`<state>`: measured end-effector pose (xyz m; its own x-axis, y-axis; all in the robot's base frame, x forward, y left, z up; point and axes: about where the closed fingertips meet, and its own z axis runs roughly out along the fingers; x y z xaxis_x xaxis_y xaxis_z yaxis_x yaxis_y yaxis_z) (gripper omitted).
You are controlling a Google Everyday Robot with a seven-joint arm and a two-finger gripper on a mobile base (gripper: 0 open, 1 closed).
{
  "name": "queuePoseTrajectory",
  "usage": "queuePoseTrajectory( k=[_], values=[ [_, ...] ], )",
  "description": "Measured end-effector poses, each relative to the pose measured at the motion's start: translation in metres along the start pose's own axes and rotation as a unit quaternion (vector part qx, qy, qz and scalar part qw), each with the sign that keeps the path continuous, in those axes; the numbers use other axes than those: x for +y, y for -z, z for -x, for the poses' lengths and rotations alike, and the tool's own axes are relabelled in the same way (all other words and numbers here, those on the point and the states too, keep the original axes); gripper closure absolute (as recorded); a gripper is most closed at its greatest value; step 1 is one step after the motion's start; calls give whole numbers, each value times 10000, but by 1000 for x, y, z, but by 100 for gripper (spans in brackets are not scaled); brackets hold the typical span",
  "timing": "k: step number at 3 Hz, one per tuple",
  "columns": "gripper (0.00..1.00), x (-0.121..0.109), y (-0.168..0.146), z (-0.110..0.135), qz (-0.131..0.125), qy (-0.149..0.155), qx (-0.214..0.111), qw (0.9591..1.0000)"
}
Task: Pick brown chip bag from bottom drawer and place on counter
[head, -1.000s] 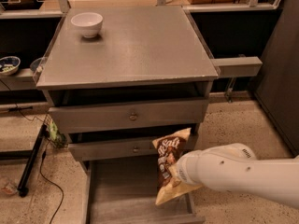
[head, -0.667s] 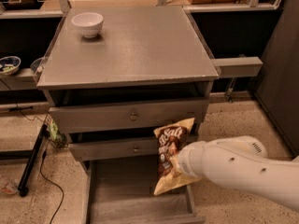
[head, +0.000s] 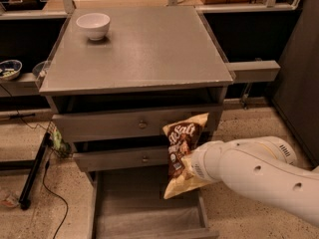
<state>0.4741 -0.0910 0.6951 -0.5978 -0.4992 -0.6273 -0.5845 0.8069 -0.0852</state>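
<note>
The brown chip bag (head: 180, 146) hangs upright in the air in front of the two knobbed drawers, with tan ends and white lettering. My gripper (head: 191, 169) is at the end of the white arm coming in from the right, and it holds the bag at its right side, above the open bottom drawer (head: 144, 210). The bag hides the gripper's tips. The drawer's grey tray below shows nothing in it. The counter (head: 144, 49) is the flat grey top above, well higher than the bag.
A white bowl (head: 93, 25) stands at the counter's back left. A narrow grey side shelf (head: 253, 71) sticks out at the right. A black stand leg and cables (head: 35, 168) lie on the floor at the left. A dark cabinet stands at the far right.
The arm has lifted the chip bag up out of the bottom drawer, from drawer level to the front of the knobbed drawers.
</note>
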Motion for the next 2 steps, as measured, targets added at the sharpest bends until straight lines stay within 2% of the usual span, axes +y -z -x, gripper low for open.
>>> queuePoseTrajectory(
  k=[1, 2],
  values=[
    [100, -9, 23, 22, -168, 111, -136, 9997],
    [100, -17, 88, 64, -567, 484, -469, 9961]
  ],
)
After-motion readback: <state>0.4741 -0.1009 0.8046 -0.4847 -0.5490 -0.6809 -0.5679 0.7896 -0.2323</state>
